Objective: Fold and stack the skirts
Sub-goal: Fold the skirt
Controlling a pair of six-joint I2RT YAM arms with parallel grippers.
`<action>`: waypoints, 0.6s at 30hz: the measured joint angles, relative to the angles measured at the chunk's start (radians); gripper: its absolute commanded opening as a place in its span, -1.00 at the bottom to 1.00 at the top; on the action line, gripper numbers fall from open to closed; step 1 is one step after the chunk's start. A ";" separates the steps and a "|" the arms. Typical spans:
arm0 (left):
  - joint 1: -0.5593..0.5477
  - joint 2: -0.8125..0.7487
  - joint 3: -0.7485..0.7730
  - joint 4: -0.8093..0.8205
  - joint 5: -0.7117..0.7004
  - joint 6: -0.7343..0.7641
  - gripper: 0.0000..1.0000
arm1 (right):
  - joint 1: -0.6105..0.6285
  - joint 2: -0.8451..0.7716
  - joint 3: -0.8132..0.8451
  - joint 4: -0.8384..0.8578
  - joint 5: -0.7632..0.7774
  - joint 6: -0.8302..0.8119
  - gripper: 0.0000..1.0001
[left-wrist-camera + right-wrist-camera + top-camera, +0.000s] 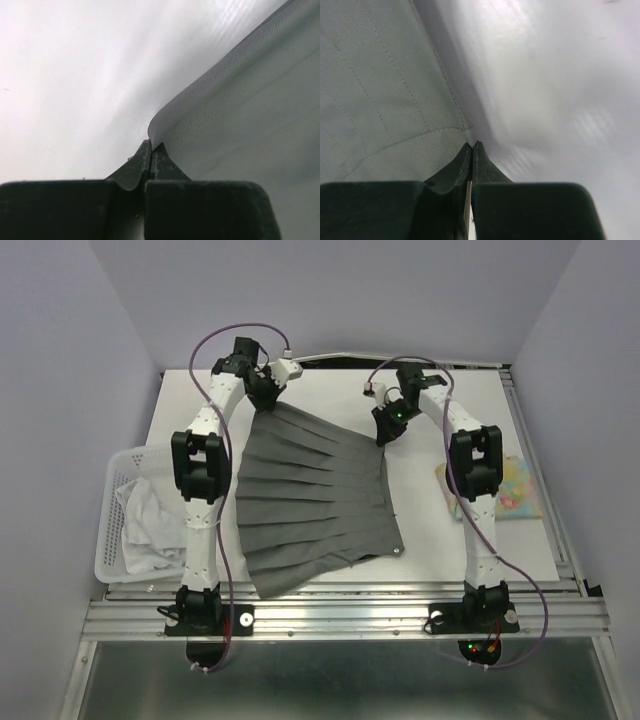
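Jaws of left gripper (151,146) and right gripper (472,146) are pinched on the grey pleated skirt (310,500) at its far corners, pleats laid left-right.

A white plastic basket with slats (108,540) sits at the left side of a flat white table (425,530). Shiny silver metal rails (340,615) run along the near edge of the table. Plain pale purple walls (60,360) stand around it.

No readable text, label or number anywhere, at least at this sharpness.
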 measured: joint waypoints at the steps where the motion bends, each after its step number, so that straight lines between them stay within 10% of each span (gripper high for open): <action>1: -0.003 0.000 0.021 0.014 0.000 -0.008 -1.00 | -0.013 0.000 0.013 0.016 0.005 0.009 -0.99; 7: -0.020 -0.055 -0.014 0.079 0.000 -0.032 -1.00 | -0.056 -0.074 0.013 0.097 0.029 0.022 -0.99; 18: -0.048 -0.847 -0.790 0.233 0.005 -0.031 -1.00 | -0.038 -0.579 -0.431 0.246 -0.020 -0.060 -0.99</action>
